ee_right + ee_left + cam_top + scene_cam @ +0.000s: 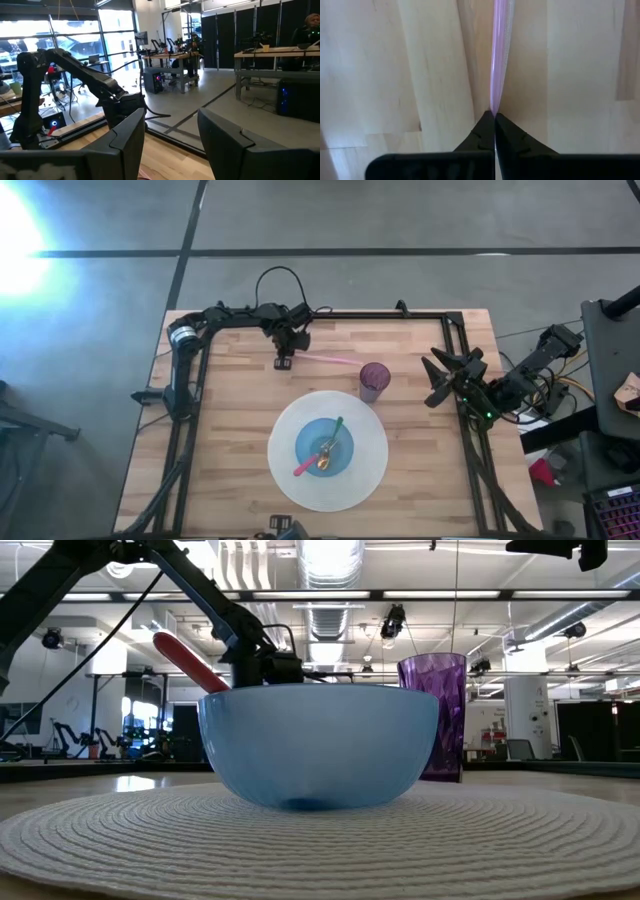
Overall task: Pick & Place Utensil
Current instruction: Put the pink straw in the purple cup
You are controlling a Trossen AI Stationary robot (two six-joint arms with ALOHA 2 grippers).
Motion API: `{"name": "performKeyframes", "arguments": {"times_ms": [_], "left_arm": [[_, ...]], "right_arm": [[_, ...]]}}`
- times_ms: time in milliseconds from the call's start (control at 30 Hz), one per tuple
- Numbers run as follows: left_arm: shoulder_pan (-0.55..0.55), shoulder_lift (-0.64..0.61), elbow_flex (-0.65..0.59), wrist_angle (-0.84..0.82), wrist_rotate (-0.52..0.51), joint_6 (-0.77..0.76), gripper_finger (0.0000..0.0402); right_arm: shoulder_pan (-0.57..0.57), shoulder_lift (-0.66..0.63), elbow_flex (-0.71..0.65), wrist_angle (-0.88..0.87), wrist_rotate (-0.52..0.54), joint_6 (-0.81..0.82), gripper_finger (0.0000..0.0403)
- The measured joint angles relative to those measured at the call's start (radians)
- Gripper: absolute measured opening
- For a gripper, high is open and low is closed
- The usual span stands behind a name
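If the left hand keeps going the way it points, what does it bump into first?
Probably the purple cup. The left hand is shut on a pink utensil whose far end reaches toward that cup. How high the hand rides over the table is unclear, so this is a guess.

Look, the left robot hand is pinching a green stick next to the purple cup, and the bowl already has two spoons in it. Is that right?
Almost. The stick is pink, not green: the left wrist view shows the left gripper shut on it. It does lie beside the purple cup, and the bowl holds two utensils.
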Motion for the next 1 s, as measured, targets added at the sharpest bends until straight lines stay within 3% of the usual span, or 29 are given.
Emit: {"name": "performKeyframes", "arguments": {"times_ms": [367, 1000], "left_arm": [[0.0, -0.015, 0.007, -0.045, -0.001, 0.001, 0.0], [0.015, -0.173, 0.009, -0.074, -0.012, -0.004, 0.0]], "right_arm": [[0.0, 0.0, 0.0, 0.0, 0.0, -0.009, 0.0178], [0.0, 0.001, 0.0, -0.001, 0.001, -0.024, 0.0178]]}}
